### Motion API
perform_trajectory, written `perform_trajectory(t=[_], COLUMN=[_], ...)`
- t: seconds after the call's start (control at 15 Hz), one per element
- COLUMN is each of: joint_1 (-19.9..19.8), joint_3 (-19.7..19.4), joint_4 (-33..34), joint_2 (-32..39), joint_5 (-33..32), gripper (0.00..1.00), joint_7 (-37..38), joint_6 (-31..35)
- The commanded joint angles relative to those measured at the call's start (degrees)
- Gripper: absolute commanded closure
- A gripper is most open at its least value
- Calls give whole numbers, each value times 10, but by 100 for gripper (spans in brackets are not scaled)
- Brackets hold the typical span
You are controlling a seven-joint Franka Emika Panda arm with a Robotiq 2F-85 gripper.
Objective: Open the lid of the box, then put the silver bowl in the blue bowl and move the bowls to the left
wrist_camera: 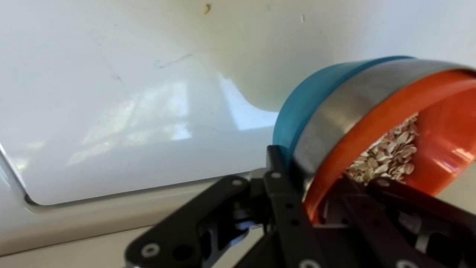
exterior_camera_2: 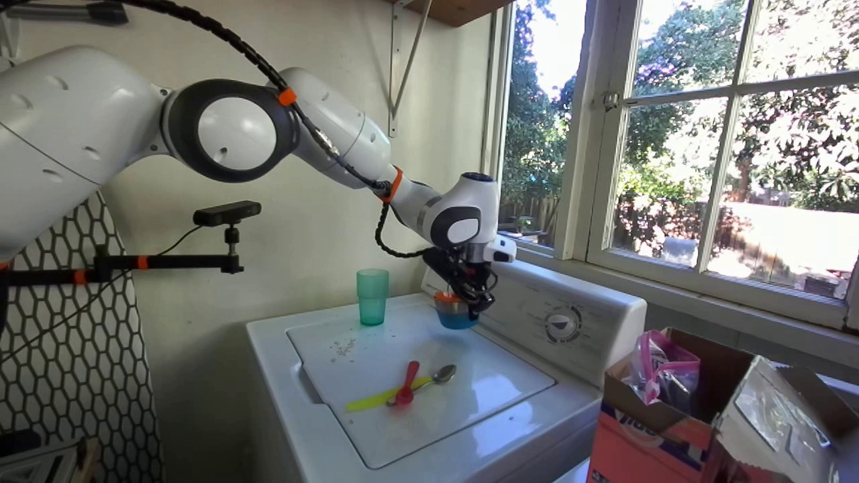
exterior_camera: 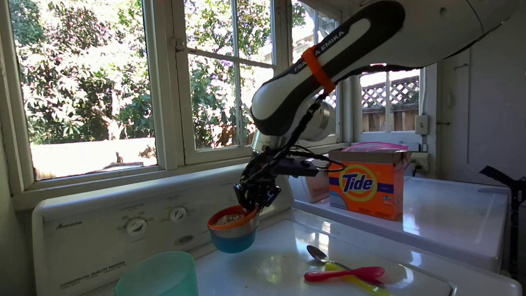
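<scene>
Sunlit foliage (exterior_camera_2: 798, 121) shows through white-framed windows (exterior_camera_2: 733, 90) beside a cream wall (exterior_camera_2: 322, 225).

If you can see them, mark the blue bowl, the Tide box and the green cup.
Blue bowl (wrist_camera: 305, 98): in the wrist view, on its outer wall.
Tide box (exterior_camera: 367, 187): in an exterior view, on its printed front panel.
Green cup (exterior_camera_2: 372, 298): in an exterior view, on its side wall.
</scene>
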Motion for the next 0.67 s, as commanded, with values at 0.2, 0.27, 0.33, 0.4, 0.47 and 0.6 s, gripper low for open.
perform_trajectory(t=[0.2, 0.27, 0.33, 0.4, 0.47, 0.6], joint_1=[-1, -1, -1, -2, -2, -3], joint_3=[15, 16, 16, 16, 16, 25], joint_4=[45, 51, 54, 55, 56, 92], joint_2=[34, 38, 40, 40, 40, 63], joint_5=[8, 8, 8, 8, 8, 7], gripper=[83, 83, 83, 83, 96, 96], joint_7=[-37, -39, -40, -40, -41, -65], joint_6=[-34, -36, -37, -38, -38, -52])
